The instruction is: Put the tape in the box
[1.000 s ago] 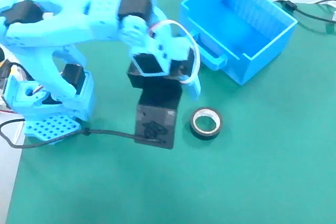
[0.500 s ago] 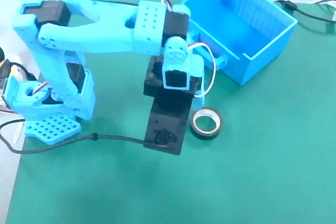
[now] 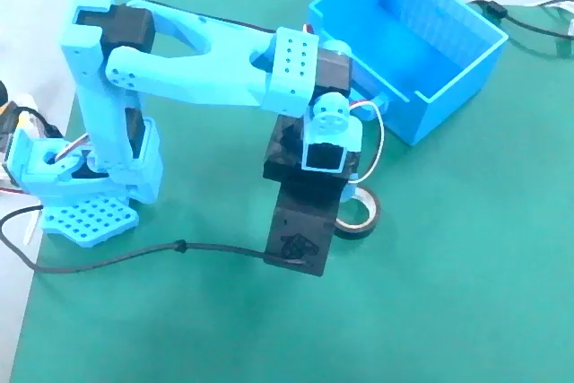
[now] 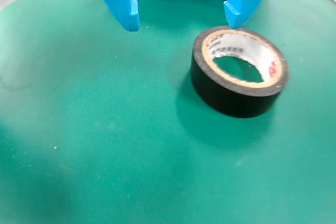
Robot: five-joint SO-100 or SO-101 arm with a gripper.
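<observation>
Your tape (image 4: 237,94) was glossy black outside, with a whitish inner core carrying small dark print and a red mark at its 3 o'clock edge. The jaws above it were bright blue. Your tabletop (image 3: 466,293) was plain deep green. The box (image 3: 448,91), at 1 o'clock in the fixed view, was bright blue with ribbed inner walls. The arm (image 3: 197,69) showed sky blue with black motor blocks.

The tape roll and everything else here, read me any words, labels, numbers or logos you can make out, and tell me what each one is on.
Tape: dark print and a small red mark on the pale inner core, too blurred to read.
Black camera housing on the arm: an embossed emblem in the fixed view, not legible.
Box, green mat, gripper: no text visible.
</observation>
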